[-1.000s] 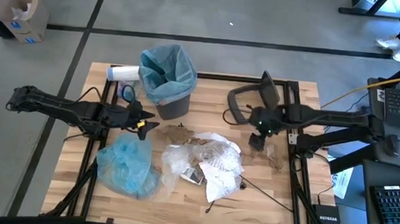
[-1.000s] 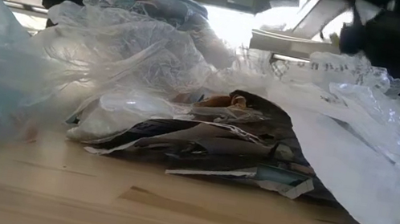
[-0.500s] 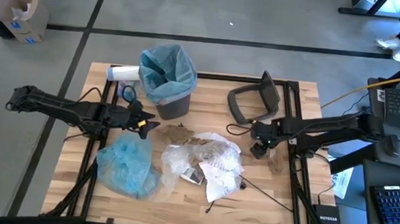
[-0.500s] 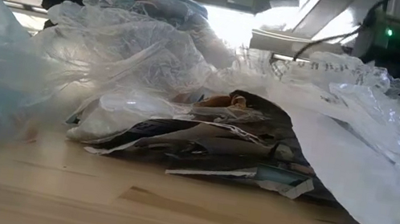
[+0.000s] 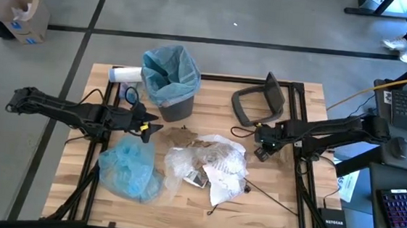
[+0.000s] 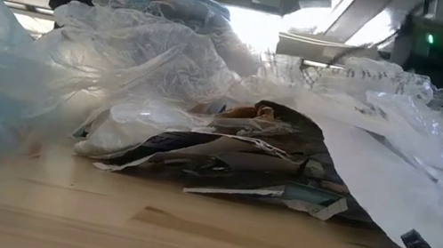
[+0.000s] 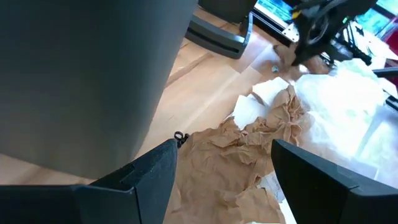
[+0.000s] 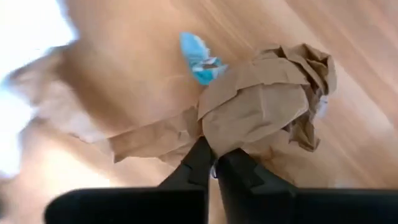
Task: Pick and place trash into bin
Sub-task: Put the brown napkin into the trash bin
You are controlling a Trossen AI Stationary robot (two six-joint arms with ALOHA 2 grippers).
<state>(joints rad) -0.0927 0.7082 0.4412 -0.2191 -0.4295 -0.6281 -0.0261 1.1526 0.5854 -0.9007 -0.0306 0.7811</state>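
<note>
Right fingers (image 8: pixel 214 167) pinched narrow on crumpled brown paper (image 8: pixel 261 106); left fingers (image 7: pixel 221 163) wide beside bin (image 5: pixel 170 76).

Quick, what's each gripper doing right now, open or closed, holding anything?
Left gripper: open, empty, beside the bin.
Right gripper: shut on crumpled brown paper.

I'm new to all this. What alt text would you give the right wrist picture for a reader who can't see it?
The right gripper has its two dark fingers pinched shut on the edge of a crumpled brown paper lying on the wooden table. A small blue scrap lies just beyond the paper.
</note>
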